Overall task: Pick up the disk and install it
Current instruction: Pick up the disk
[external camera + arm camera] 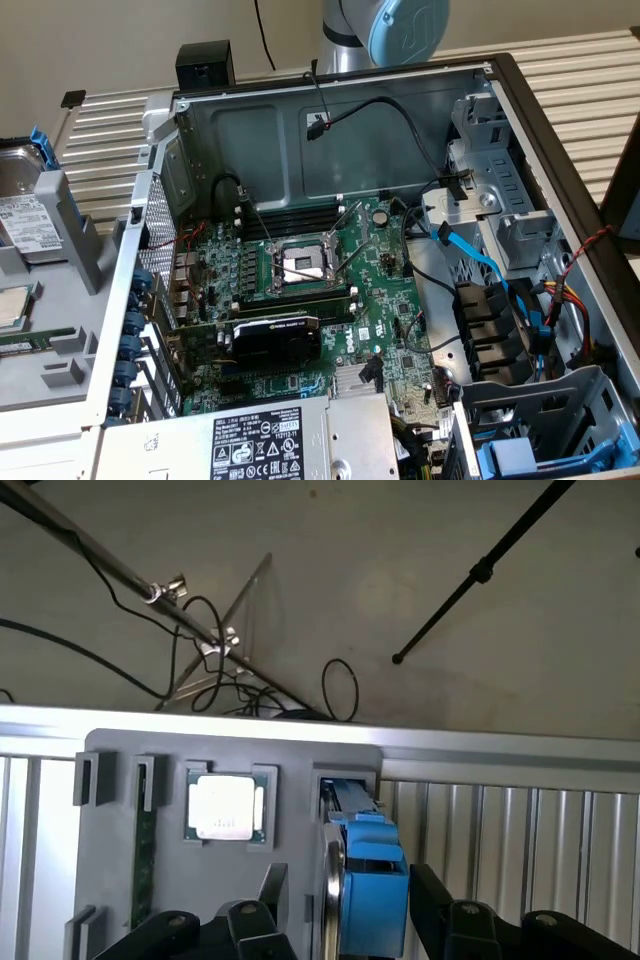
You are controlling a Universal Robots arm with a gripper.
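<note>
The jaws are standing wide open, straddling the disk (pixel 368 880) and gripping nothing. It is sitting on edge in the grey holder (pixel 110 860).

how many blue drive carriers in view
2. One holds the disk, in the grey holder at the exterior view's left; the other carrier sits in the case at that view's lower right. More may be hidden.
</note>
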